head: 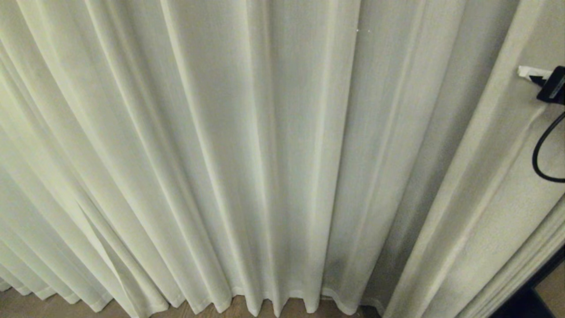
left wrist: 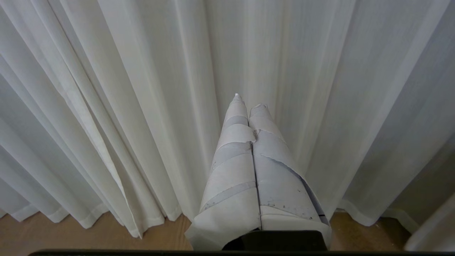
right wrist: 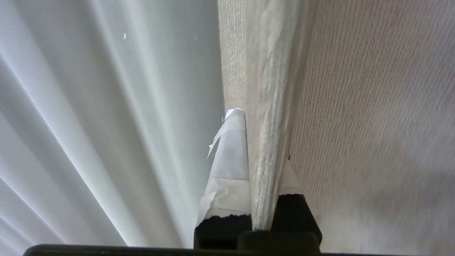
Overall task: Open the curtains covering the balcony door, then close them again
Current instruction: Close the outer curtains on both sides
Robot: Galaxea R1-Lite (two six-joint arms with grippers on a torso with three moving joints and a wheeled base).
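The left tool (left wrist: pixel 249 103) sits nearest in its own wrist view, its two tape-wrapped fingers (left wrist: pixel 234 149) pressed flat together with nothing between them; it hangs well above a wooden floor (left wrist: pixel 53 234) and points at the curtains (left wrist: pixel 142 89), which fall in vertical pleats close in front of it, apart from the tips; their wavy hem ends just over the boards. The right tool (right wrist: pixel 261 142) is pinched onto the edge of a heavier, coarsely woven cream panel (right wrist: pixel 373 106); one taped finger (right wrist: pixel 231 160) lies along the near face of that edge, the other is mostly hidden behind the fold, and the fabric runs straight through the narrow gap between them; beyond it the paler sheer pleats spread away. In the head view neither arm shows fully; only a black part with a loop of black cable (head: pixel 540 154) enters at the right edge, against the heavier panel. The curtains fill nearly the whole view, drawn closed, their hem just above the floor; the balcony door is hidden behind them.
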